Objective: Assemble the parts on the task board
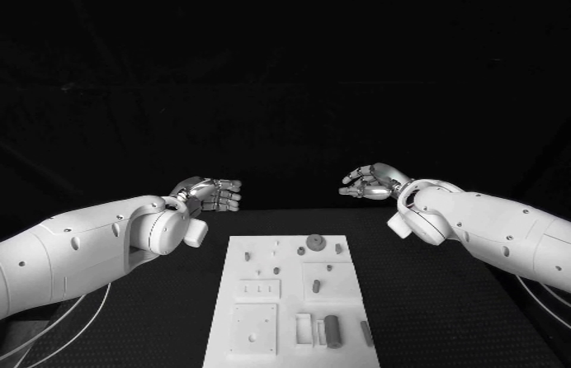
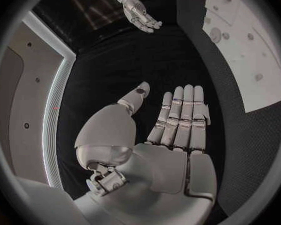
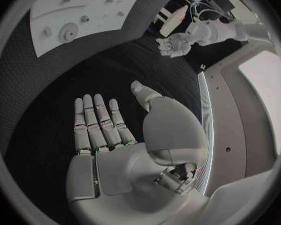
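Beyond the far end of the white rectangular task board (image 1: 290, 302) | left hand (image 1: 212, 195) empty, fingers spread | right hand (image 1: 374, 181) empty, fingers spread | small grey parts (image 1: 317, 242) lying on board

task board (image 1: 285, 302): white, flat, table centre; parts (image 1: 315, 242): grey, scattered on it

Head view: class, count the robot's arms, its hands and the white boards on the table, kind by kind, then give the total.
Arms: 2 (left arm, right arm)
Hands: 2 (left hand, right hand)
White boards: 1 (board)
Total: 5
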You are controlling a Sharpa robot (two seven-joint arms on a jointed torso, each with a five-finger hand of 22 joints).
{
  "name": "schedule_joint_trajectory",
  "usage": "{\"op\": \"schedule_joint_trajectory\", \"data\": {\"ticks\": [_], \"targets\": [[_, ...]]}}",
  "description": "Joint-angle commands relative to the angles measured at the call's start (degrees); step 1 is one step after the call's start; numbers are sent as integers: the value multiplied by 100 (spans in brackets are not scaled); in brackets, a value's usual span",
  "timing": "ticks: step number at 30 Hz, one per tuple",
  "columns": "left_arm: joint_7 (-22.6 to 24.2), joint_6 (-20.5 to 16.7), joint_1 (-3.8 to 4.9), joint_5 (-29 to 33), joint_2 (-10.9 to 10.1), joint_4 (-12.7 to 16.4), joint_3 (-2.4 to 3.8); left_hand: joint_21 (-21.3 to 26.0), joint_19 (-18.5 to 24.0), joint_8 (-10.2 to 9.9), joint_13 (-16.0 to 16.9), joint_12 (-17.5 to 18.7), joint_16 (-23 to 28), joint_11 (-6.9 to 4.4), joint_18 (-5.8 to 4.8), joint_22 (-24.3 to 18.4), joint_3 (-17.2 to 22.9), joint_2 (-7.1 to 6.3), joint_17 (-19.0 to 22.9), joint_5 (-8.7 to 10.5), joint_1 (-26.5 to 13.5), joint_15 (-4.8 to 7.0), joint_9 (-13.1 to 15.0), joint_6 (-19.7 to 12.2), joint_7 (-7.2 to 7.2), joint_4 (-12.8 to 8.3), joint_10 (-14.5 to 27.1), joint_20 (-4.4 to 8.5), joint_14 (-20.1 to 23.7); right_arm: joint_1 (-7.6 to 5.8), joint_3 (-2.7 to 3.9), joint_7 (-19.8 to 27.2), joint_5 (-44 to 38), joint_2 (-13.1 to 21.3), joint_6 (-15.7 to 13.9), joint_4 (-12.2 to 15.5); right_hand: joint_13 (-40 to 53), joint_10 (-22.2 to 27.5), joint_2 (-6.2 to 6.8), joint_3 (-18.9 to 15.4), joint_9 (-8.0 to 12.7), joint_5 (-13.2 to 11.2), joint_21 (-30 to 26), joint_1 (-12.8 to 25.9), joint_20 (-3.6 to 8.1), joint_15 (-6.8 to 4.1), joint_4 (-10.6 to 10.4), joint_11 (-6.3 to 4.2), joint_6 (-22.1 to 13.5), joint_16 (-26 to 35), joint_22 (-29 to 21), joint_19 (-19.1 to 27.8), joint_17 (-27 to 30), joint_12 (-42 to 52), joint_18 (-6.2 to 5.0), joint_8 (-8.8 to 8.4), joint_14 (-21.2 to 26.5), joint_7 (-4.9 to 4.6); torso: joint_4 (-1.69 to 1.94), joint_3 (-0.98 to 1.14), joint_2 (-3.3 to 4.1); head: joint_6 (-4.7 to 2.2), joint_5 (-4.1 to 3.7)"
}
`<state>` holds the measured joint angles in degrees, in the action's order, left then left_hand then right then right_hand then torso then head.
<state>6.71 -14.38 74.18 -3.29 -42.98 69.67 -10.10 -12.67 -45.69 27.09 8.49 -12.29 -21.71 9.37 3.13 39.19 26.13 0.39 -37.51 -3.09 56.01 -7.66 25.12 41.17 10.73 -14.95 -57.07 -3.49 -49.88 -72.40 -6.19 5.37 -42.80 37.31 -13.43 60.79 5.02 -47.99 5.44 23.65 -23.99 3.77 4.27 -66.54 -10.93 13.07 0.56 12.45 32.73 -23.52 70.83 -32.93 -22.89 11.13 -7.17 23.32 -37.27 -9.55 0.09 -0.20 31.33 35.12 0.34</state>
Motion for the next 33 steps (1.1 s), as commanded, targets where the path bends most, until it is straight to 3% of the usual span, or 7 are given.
{"op": "schedule_joint_trajectory", "data": {"ticks": [1,6,9,17,20,25,33], "targets": [[-87,450,6,-210,-14,148,6,36,-110,-77,-6,87,23,-7,5,-35,18,65,-37,-20,17,11,-48,67,1,-91,-70,33,-87,1,1,-88,-1835,1,-112,91,273,-1072,2,235,-126,-14,399,-58,106,-582,736,-355,731,-629,54,-1545,-459,387,-561,179,-1472,-296,8,7,63,70,-13],[-87,478,7,-232,-84,347,18,73,-150,-148,-19,177,63,5,-35,-62,42,44,-67,-23,80,14,-88,80,4,-142,-86,68,-106,44,1,-197,-2732,-77,-73,80,548,-1480,-54,419,-185,-14,677,54,167,-884,1157,-530,903,-953,245,-2208,-924,484,-766,108,-2065,-246,54,33,152,79,-12],[-60,535,12,-232,-149,475,36,94,-205,-238,-39,286,91,35,-72,-74,32,-26,-109,-26,142,-2,-129,37,96,-151,-61,111,-146,88,1,-263,-3274,-140,-90,51,656,-1586,-89,528,-214,-13,783,132,232,-995,1368,-569,977,-1063,353,-2451,-1125,451,-783,61,-2262,-220,106,45,212,116,-12],[-37,488,135,-233,-421,987,47,133,-191,-271,-43,337,144,44,-107,-90,12,-73,-121,-25,152,-18,-142,36,98,-142,-67,116,-114,151,3,-423,-4162,-267,-94,64,1072,-2332,-75,685,-264,-16,1501,128,696,-1488,1602,-839,1167,-1828,577,-3482,-1818,589,-783,-79,-3132,-76,231,85,421,101,-51],[-32,456,163,-236,-538,1175,50,143,-184,-277,-43,349,158,45,-113,-94,10,-78,-122,-25,154,-23,-144,37,100,-142,-69,116,-104,160,3,-500,-4421,-310,145,95,1267,-2575,-69,645,-280,-16,1809,111,808,-1585,1604,-926,1234,-2122,580,-3643,-2031,693,-783,-118,-3250,-5,268,88,506,66,-80],[-24,445,226,-265,-633,1365,56,154,-179,-286,-45,364,172,48,-120,-98,5,-88,-125,-25,156,-28,-147,36,103,-142,-68,116,-98,212,4,-608,-4874,-377,418,176,1632,-2766,-55,618,-297,-14,2255,154,909,-1668,1596,-996,1288,-2471,581,-3707,-2271,828,-783,-207,-3319,55,308,87,618,129,-79],[4,303,264,-294,-677,1551,63,177,-174,-319,-52,411,204,62,-131,-106,-8,-117,-133,-25,154,-36,-159,11,117,-141,-50,116,-88,273,4,-739,-4970,-543,439,132,2506,-2887,-68,646,-290,-14,3072,245,1091,-1757,1580,-1072,1223,-3053,575,-3780,-2573,1219,-783,-416,-3451,118,377,92,771,116,-82]]}}
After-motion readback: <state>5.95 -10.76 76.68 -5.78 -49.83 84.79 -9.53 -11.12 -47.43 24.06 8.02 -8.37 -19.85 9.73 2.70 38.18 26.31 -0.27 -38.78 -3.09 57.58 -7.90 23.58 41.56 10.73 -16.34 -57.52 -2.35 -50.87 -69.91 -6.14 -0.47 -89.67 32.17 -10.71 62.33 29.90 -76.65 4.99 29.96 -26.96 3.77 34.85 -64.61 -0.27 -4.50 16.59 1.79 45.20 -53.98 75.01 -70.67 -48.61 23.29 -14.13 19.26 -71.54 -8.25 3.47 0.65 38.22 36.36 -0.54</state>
